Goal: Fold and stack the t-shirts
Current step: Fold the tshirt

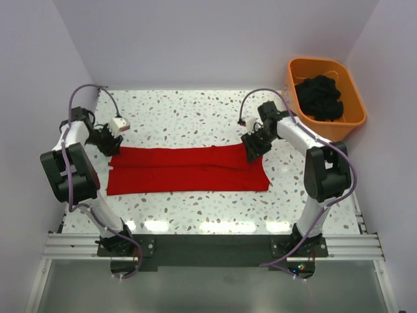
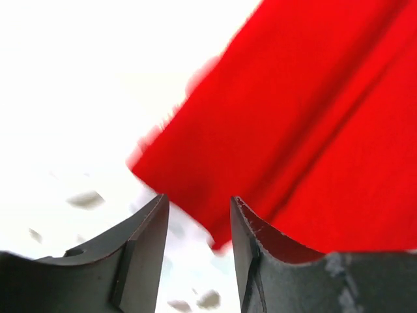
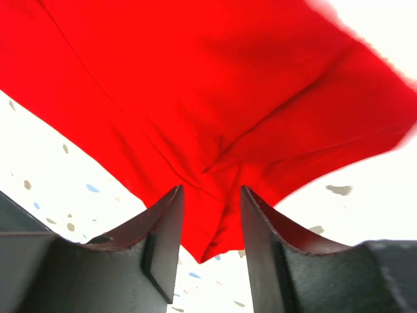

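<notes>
Top external view, as we list it: one red t-shirt [image 1: 189, 169], laid flat on the speckled table [image 1: 195, 111] as a long band running left to right across the middle, with a lengthwise fold line along it and its right end wider than its left. Left gripper [image 1: 112, 146]: low at the shirt's far left corner, touching or just beside the cloth. Left wrist view: we see its jaws standing apart, a clear gap between them, with the corner of the red cloth lying in line with that gap and bare tabletop on the left; nothing is pinched. Right gripper [image 1: 253, 149]: low over the shirt's far right corner. Right wrist view: we see jaws likewise apart, a creased point of red cloth lying between them and loose, not clamped. Orange tub [image 1: 339, 127]: at the far right corner of the table, well apart from the shirt, holding a heap of dark clothing [image 1: 319, 96].
</notes>
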